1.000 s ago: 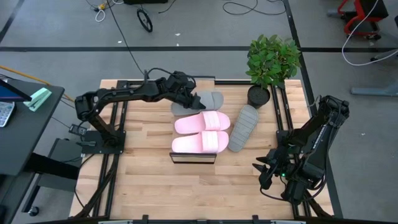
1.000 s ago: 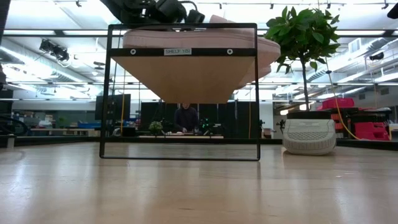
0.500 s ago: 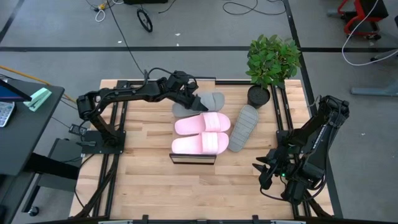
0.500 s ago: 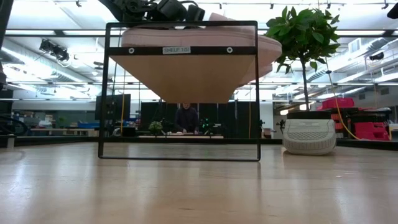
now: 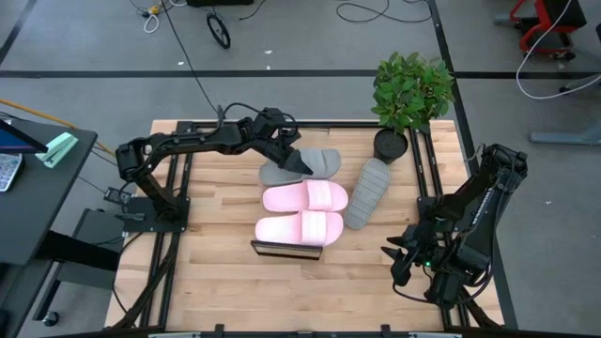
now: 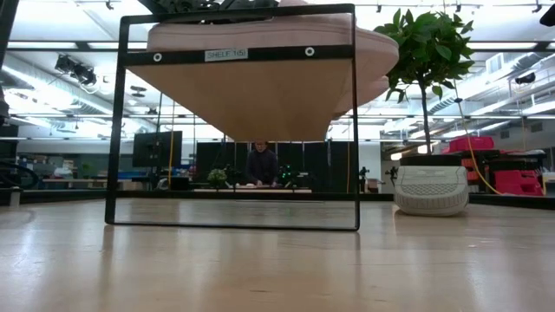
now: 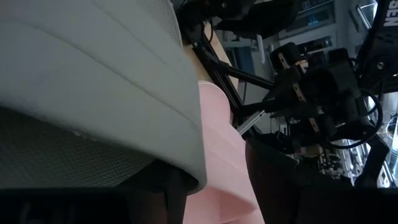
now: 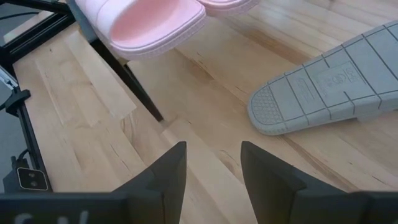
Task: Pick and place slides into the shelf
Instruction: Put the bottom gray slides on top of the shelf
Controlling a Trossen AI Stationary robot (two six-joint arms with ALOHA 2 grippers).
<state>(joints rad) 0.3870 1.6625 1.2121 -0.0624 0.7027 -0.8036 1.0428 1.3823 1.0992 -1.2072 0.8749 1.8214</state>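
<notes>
On top of the big wood bench (image 5: 216,282) stood the shelf (image 5: 286,249), a low rack w/ a thin black frame, near the middle. Two pink slides lay side by side on its top: one pink slide (image 5: 300,227) near the front edge, the other pink slide (image 5: 305,197) just behind it, touching. From the low view the shelf frame (image 6: 234,224) looked tilted, and the pink soles stuck out past its right side.

A potted plant (image 5: 409,94) stood at the far right corner of the bench.

One grey slide (image 5: 367,192) lay sole-up on the bench, just right of the shelf, at a slant. Another grey slide (image 5: 302,166) lay behind the pink ones, touching the far pink one.

The left gripper (image 5: 286,158) reached in from the left and sat at the middle of that grey slide. Its jaws were around the slide's edge, but can't tell if they were pinching it or loose. The right gripper (image 5: 394,258) waited at the front right of the bench, away from everything, jaws partly apart w/ nothing between them.

Far off behind the bench, a person (image 6: 260,165) stood at a desk.
</notes>
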